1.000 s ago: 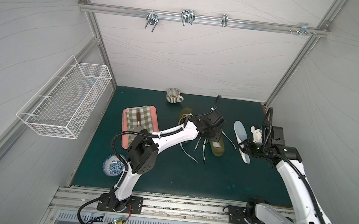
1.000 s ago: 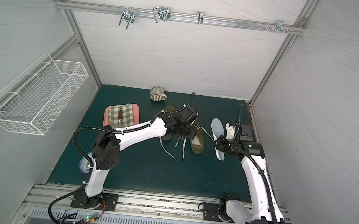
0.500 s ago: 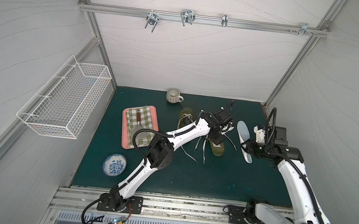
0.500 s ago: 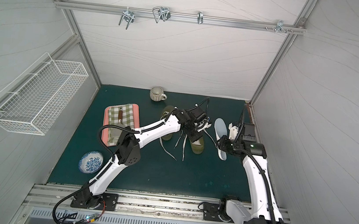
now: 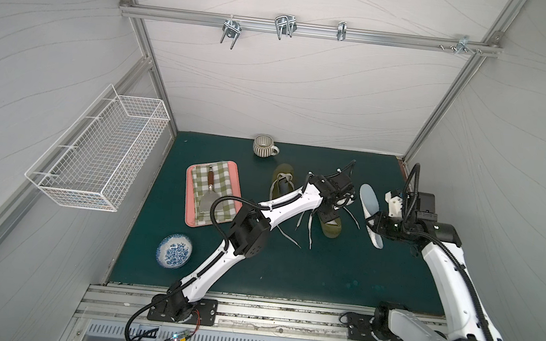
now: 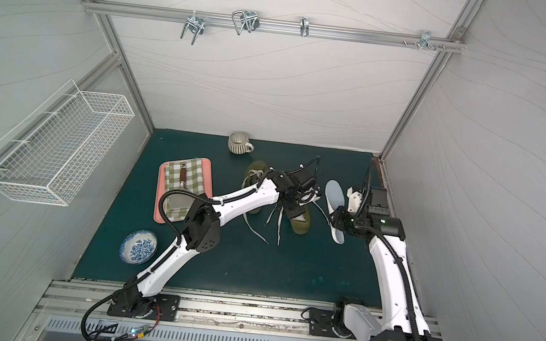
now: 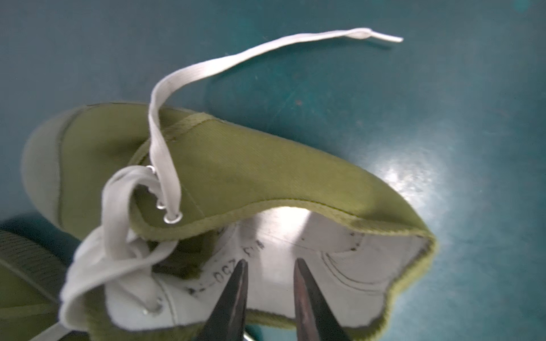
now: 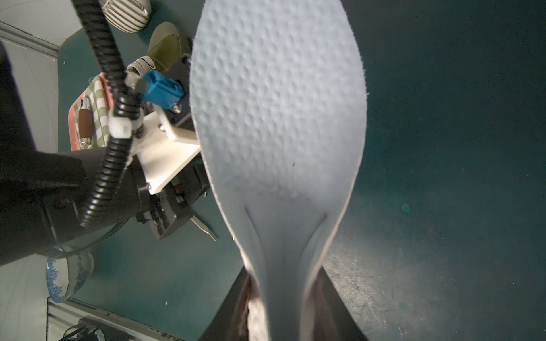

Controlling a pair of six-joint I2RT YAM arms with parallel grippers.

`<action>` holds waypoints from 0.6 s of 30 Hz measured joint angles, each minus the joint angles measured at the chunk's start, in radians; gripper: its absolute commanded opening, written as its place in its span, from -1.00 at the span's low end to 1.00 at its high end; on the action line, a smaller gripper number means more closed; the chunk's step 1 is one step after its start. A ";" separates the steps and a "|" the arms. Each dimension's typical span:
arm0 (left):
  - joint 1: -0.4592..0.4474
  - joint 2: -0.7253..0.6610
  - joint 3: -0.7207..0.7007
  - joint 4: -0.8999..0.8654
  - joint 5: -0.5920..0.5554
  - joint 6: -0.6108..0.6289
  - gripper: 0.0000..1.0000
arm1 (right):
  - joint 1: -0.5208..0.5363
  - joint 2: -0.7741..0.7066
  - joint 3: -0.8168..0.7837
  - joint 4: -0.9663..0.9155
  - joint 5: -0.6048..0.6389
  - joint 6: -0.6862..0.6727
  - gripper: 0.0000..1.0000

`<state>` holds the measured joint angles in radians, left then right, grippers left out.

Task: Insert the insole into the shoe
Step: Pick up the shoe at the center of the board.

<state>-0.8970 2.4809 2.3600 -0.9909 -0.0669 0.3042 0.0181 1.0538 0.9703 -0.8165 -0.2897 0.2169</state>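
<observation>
Item 1, insole (image 8: 277, 118): clamped near its narrow end by my right gripper (image 8: 283, 283), beside the green shoe (image 5: 330, 225), on its right.
Item 2, left gripper (image 7: 269, 261): tips narrowly apart at the shoe's opening; I cannot tell whether they pinch anything.

Olive shoe (image 7: 236, 165), pale blue dimpled insole (image 8: 277, 118), teal mat (image 5: 323, 271)

The left gripper (image 7: 270, 261) stands with its 2 fingers (image 7: 233, 295) a little apart in the mouth of the shoe (image 5: 331, 228), filling part of the opening. Loose laces (image 5: 288, 238) trail toward the front edge of the tabletop (image 5: 322, 282). A narrow bare strip separates the shoe from the insole (image 5: 367, 201) pinched in the right gripper (image 5: 377, 222). The middle of the front edge lies open.
</observation>
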 measured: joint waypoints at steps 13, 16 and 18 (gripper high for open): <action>-0.001 0.032 0.000 0.047 -0.098 0.083 -0.36 | -0.001 0.005 0.000 0.000 0.001 0.000 -0.35; -0.001 0.032 0.000 0.069 -0.123 0.098 -0.36 | -0.010 0.005 0.000 0.000 0.000 0.001 -0.36; -0.001 0.032 -0.002 0.089 -0.140 0.109 -0.35 | -0.019 0.007 0.000 0.000 -0.001 0.001 -0.37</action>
<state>-0.8978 2.5134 2.3577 -0.9016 -0.2066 0.4137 -0.0010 1.0611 0.9703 -0.8162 -0.2905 0.2176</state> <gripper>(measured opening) 0.323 0.321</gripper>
